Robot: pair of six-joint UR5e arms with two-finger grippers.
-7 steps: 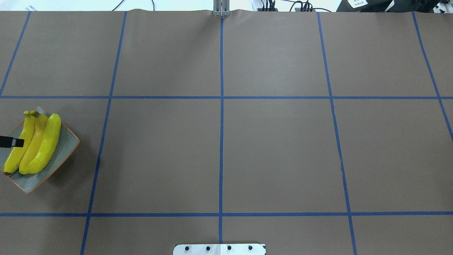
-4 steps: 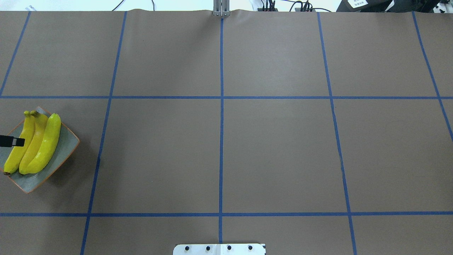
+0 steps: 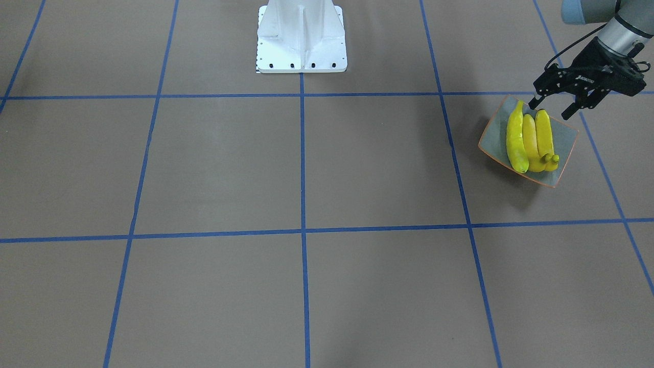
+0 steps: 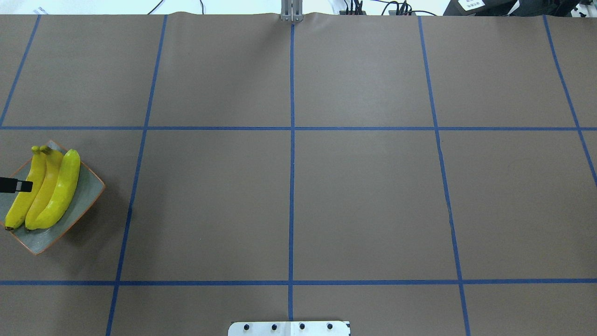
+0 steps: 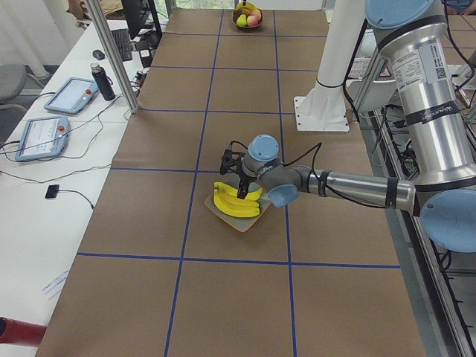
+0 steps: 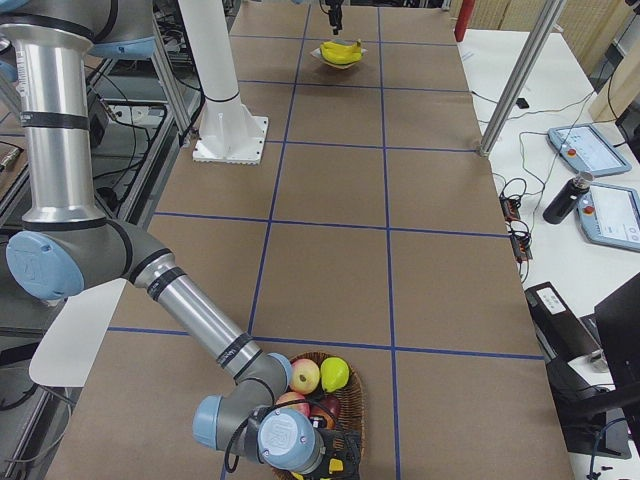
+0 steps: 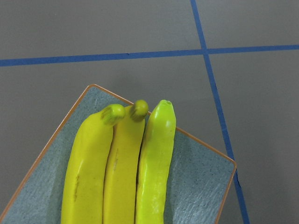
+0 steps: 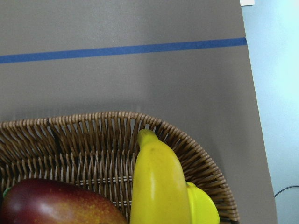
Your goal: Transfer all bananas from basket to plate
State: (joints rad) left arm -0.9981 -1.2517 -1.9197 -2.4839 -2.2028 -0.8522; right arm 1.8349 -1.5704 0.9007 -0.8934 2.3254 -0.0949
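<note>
Left gripper (image 3: 551, 109) hovers spread wide and empty above the bananas (image 3: 530, 138).

The left gripper (image 3: 550, 109) points downward, its two black fingers (image 3: 568, 111) spread wide, the left arm (image 5: 357, 187) stretched nearly level behind it. The right gripper (image 6: 338, 456) hangs low below a steeply sloping right forearm (image 6: 195, 305); its jaws are hidden.

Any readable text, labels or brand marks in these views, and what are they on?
"ROBOTIQ", small white lettering on the left gripper body, barely legible.
Printed label on the left arm silver tube: too small to read.
White tag at the overhead view's top right: blurred.
Bananas, plate: no text.
</note>
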